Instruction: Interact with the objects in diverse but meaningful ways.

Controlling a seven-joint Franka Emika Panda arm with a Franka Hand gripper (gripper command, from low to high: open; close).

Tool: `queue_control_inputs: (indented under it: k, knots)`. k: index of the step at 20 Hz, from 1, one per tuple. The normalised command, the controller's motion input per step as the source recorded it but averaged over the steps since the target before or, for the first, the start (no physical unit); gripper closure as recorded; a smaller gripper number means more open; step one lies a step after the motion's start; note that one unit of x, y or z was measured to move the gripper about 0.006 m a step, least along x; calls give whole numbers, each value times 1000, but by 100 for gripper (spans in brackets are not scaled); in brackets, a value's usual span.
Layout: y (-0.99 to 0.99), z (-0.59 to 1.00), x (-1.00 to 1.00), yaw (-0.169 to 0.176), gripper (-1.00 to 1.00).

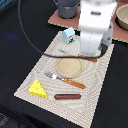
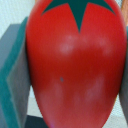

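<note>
We see a dark tabletop (image 1: 20, 30) with a pale woven placemat (image 1: 95, 95) laid across it, and we take the tan round plate (image 1: 68, 66) at the placemat's middle as our landmark. Toward the exterior view's lower left of the plate lies the yellow cheese wedge (image 1: 37, 88), well apart from it. Below the plate, near the placemat's front edge, the thin brown sausage (image 1: 67, 96) lies flat. Between the sausage and the plate, just beside the plate's lower rim, rests an orange-handled fork (image 1: 67, 80). Above the plate and toward the exterior view's left stands the white cube carton (image 1: 69, 35) with green-blue print. Just past the plate's upper right rim we see an orange-handled knife (image 1: 88, 58), partly hidden by the white arm (image 1: 95, 25) that stands over that spot.

In the wrist view the red tomato (image 2: 75, 65) with its green star top fills nearly the whole picture, and a grey-green pad (image 2: 15, 80) presses against one side. We read the gripper (image 2: 70, 70) as clamped on the tomato, which sits up at the arm, above the plate's far right side.
</note>
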Motion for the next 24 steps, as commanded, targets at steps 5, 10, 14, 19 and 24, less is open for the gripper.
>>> queue_control_inputs:
  k: [5, 10, 14, 19, 24]
  knots:
    - [586, -15, -722, -19, 100]
    - [535, -11, -787, 0, 100]
    - [579, 285, -810, 0, 100]
    - [678, 175, -769, 0, 100]
    - [685, -19, -790, 0, 100]
